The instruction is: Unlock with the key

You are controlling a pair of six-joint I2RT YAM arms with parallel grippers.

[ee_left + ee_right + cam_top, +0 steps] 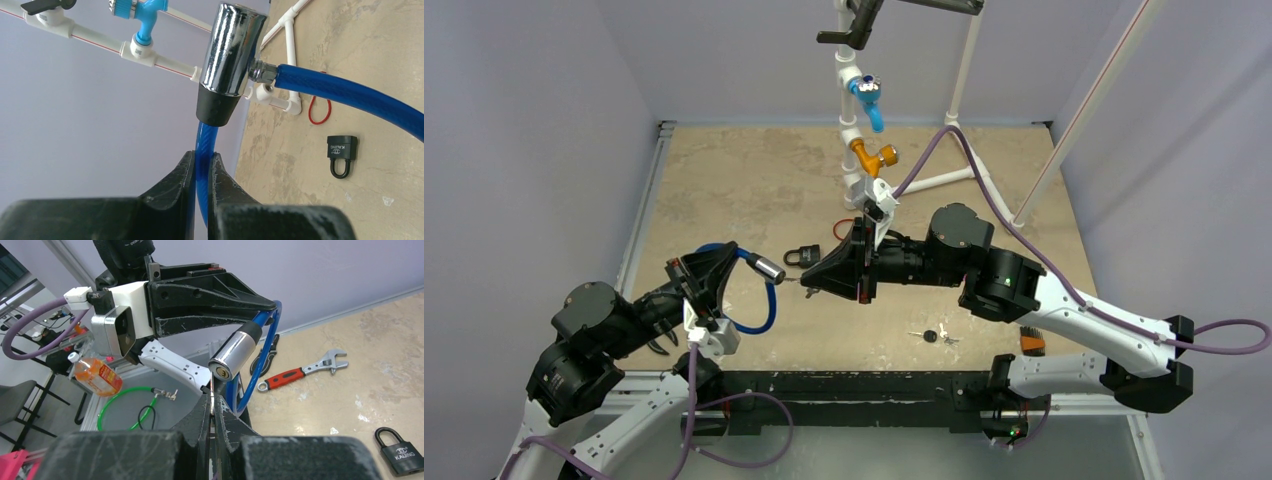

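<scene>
Above the table (pixel 744 170), the left gripper (pixel 202 159) is clamping the blue cable (pixel 202 140) under its chrome lock cylinder (pixel 235 352), while the right gripper (pixel 212 405) is pinching the key (pixel 211 387) just short of the keyhole (pixel 220 372) — I think it needs lining up squarely before pushing.

Blue cable (pixel 345 97), chrome lock cylinder (pixel 231 47) with black cap. Silver key (pixel 211 392). Black padlock (pixel 341 154), pale lettering. Red rubber band (pixel 319 111). Adjustable wrench (pixel 300 373): red-and-black handle, silver head. Table (pixel 754 180) mottled beige and tan. Blue tap (pixel 868 100), orange valve (pixel 871 156), white pipe (pixel 969 60). Purple arm cables (pixel 984 180).
</scene>
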